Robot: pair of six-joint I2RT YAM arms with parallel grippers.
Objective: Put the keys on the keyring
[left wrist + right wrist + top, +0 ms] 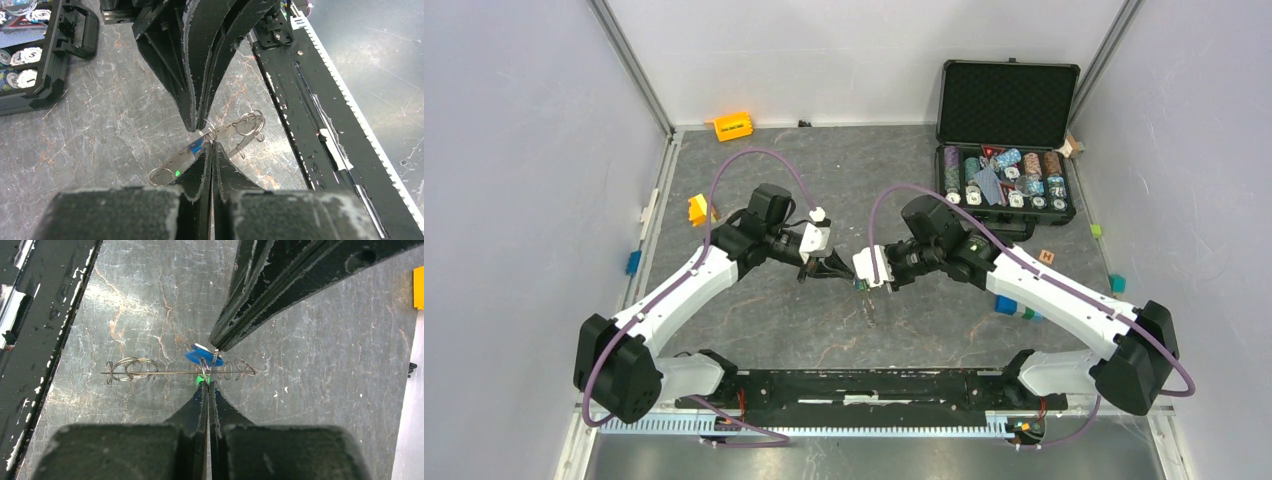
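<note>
Both grippers meet tip to tip above the middle of the table. The keyring shows as a thin silver wire loop, threaded with a slim shiny metal strip that carries more wire loops at both ends. My left gripper is shut on the wire. My right gripper is shut on the same wire from the opposite side. The blue key head sits beside the left fingertips. The green key head sits at the right fingertips. From above, the strip hangs below the joined grippers.
An open black case of poker chips stands at the back right. An orange block lies at the back, a yellow block at the left, and blue and green blocks by the right arm. The black base rail runs along the near edge.
</note>
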